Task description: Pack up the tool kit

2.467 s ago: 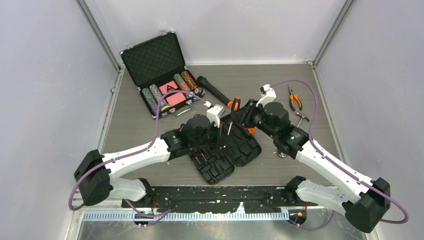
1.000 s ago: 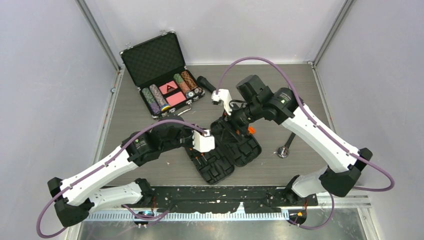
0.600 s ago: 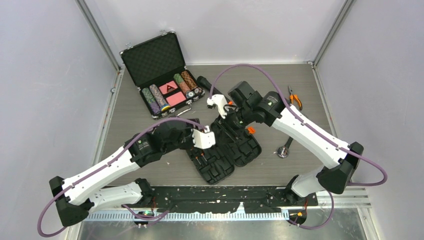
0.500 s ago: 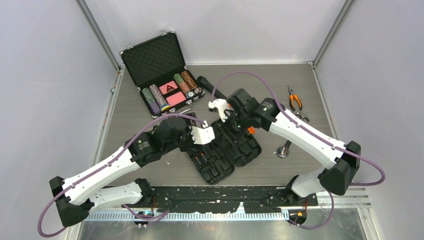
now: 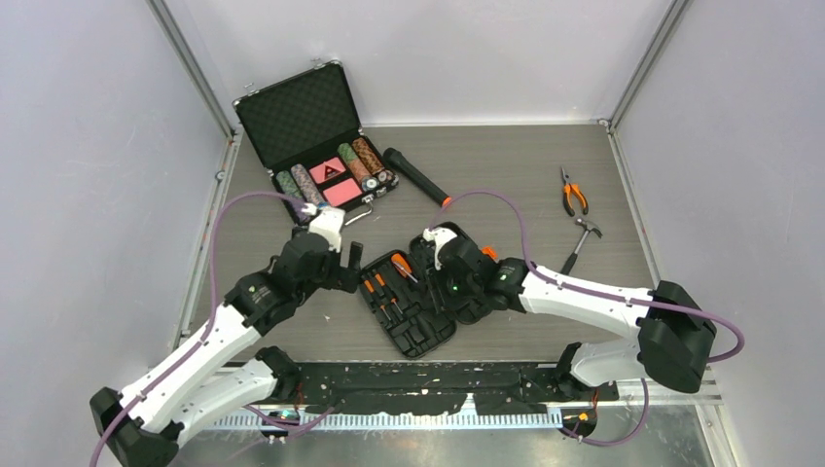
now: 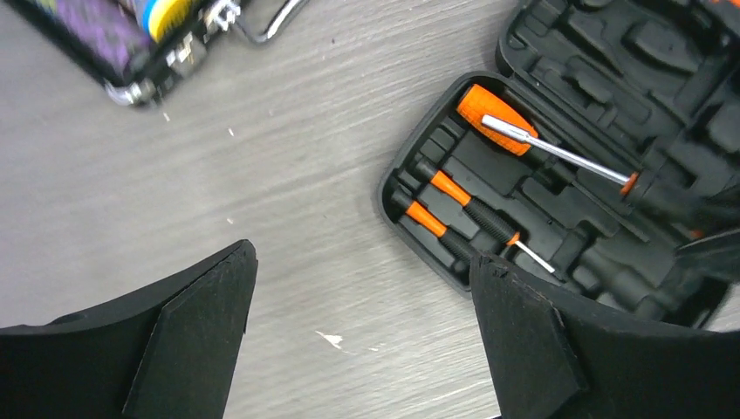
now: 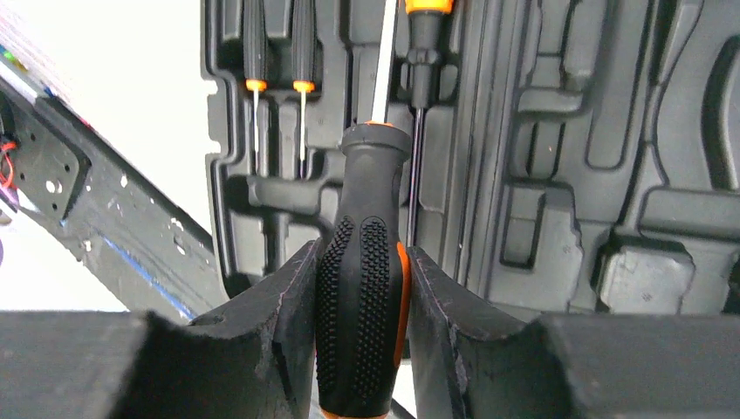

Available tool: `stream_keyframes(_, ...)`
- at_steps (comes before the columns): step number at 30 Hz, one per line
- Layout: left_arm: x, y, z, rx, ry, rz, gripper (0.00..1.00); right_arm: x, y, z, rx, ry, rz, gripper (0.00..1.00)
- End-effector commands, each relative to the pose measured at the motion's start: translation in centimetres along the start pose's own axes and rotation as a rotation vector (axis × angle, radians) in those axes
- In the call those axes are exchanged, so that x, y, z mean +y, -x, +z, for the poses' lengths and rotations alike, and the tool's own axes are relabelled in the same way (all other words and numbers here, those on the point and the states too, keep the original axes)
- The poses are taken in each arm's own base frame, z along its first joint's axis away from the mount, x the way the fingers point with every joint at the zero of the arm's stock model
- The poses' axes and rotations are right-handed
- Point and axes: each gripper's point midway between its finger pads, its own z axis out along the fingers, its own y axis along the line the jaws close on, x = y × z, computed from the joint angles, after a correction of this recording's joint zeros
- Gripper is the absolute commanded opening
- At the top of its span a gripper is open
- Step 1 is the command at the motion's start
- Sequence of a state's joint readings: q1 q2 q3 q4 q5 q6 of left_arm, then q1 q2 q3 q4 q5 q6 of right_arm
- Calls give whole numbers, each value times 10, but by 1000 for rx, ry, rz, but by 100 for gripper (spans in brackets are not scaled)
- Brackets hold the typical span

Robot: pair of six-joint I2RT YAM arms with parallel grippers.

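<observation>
The black tool kit case lies open mid-table, moulded slots up. In its left half lie a big orange-handled screwdriver and two small orange-and-black ones. My left gripper hangs open over bare table just left of the case, its jaws wide apart with nothing between them. My right gripper is over the case, shut on the black-and-orange screwdriver handle, whose shaft points along the slots of the case. Orange pliers and a hammer lie on the table at the right.
An open metal-edged poker chip case stands at the back left, its corner showing in the left wrist view. A black flashlight lies behind the tool case. A black rail runs along the near edge.
My left gripper has opened and drawn back to the left off the case, where the big screwdriver now lies. My right gripper has shut on a screwdriver and come down over the case.
</observation>
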State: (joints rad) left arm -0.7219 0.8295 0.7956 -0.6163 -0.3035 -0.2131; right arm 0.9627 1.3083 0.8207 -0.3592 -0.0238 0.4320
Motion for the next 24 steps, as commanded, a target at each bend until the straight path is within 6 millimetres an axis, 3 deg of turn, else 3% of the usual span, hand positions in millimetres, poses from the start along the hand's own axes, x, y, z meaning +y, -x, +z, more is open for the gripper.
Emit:
stream_keyframes(1, -10, -6, 3, -60, -21, -398, 92, 19, 41, 8, -213, 47, 66, 5)
stream_keyframes(14, -31, -16, 15, -32, -102, -543, 91, 39, -7, 21, -124, 111, 42, 9)
stream_keyframes(20, -39, -20, 22, -11, -123, -580, 91, 23, -30, 33, -43, 28, 87, 25)
stream_keyframes(24, -41, -23, 22, 1, -131, -598, 91, 26, -39, 35, -6, 31, 96, 40)
